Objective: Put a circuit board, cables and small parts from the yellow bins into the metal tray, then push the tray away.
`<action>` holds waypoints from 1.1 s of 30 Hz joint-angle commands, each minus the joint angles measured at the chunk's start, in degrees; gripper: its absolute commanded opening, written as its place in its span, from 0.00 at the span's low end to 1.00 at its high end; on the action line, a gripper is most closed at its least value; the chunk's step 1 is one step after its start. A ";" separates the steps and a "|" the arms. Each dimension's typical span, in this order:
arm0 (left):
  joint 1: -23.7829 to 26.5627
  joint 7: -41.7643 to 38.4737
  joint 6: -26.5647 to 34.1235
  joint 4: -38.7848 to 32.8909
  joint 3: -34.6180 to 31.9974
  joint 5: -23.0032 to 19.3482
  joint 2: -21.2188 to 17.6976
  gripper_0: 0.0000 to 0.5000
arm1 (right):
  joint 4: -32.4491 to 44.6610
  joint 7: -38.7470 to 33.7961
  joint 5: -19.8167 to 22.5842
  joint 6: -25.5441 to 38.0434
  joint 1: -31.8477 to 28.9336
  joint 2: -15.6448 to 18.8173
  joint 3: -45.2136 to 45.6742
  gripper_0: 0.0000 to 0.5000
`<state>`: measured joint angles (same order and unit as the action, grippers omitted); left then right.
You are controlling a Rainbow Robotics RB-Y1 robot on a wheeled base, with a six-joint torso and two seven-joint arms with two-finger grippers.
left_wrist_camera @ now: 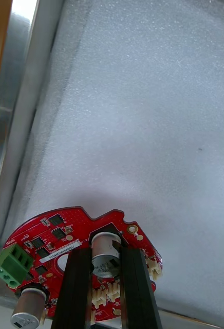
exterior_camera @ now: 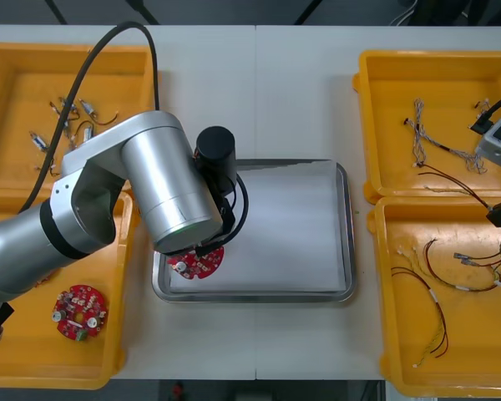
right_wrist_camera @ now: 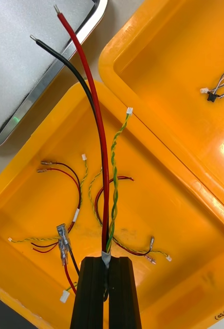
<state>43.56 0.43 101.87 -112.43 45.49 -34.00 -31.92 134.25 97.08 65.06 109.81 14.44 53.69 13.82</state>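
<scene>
My left hand is pinching the round red circuit board by its upright cylinder so it is hanging level over the white-lined metal tray beneath; my right hand is clamping red and black cables above the yellow plastic bin.

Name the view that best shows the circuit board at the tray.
Left wrist view: the circuit board sits close up, clamped between the jaws. Front view: its red edge peeks from under the left arm. Right wrist view faces cables.

Left arm leans over the metal tray's near-left corner, left gripper clamped on a circuit board. Right gripper hangs well right of the tray, pinching cables.
</scene>
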 commanded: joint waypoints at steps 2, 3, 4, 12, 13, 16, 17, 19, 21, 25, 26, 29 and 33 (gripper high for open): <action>2.59 -0.96 -1.77 0.63 1.45 1.83 2.21 0.00 | 1.45 -0.13 -0.38 0.19 1.29 2.03 -0.46 0.00; 2.59 -1.05 -1.94 0.81 1.45 1.92 2.39 0.00 | 1.45 -0.13 -0.38 0.19 1.29 2.03 -0.46 0.00; 2.59 -1.05 -1.94 0.89 1.45 1.92 2.47 0.00 | 1.45 -0.13 -0.38 0.19 1.29 2.03 -0.46 0.00; 2.50 -0.87 -2.65 2.83 2.50 2.62 2.65 0.00 | 1.45 -0.13 -0.38 0.19 1.29 2.03 -0.46 0.00; 2.50 -1.05 -2.91 3.00 2.94 2.98 2.74 0.00 | 1.45 -0.13 -0.38 0.19 1.29 2.03 -0.46 0.00; 2.50 -1.05 -3.44 3.88 3.82 3.15 2.65 0.00 | 1.45 -0.13 -0.38 0.19 1.29 2.03 -0.46 0.00; 2.50 -0.96 -3.52 3.97 3.91 3.06 2.65 0.00 | 1.45 -0.13 -0.38 0.19 1.29 2.03 -0.46 0.00; 2.50 -0.96 -3.52 4.06 4.00 2.80 2.65 0.00 | 1.45 -0.13 -0.38 0.19 1.29 2.03 -0.46 0.00; 2.50 -1.05 -3.52 4.06 4.00 2.62 2.65 0.00 | 1.45 -0.13 -0.38 0.19 1.29 2.03 -0.46 0.00; 2.50 -0.70 -3.52 4.06 4.08 2.54 2.65 0.18 | 1.45 -0.13 -0.38 0.19 1.29 2.03 -0.46 0.00; 2.59 -0.52 -3.52 4.06 4.00 2.45 2.56 0.29 | 1.45 -0.13 -0.38 0.19 1.29 2.03 -0.46 0.00; 2.59 -0.43 -3.61 4.06 4.00 2.54 2.56 0.60 | 1.45 -0.13 -0.38 0.19 1.29 2.03 -0.46 0.00; 2.59 -0.52 -3.52 4.06 4.00 2.54 2.39 0.79 | 1.45 -0.13 -0.38 0.19 1.29 2.03 -0.46 0.00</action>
<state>43.57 0.43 98.83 -107.83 48.79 -31.52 -30.67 134.25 97.08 65.06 109.81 14.44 53.69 13.82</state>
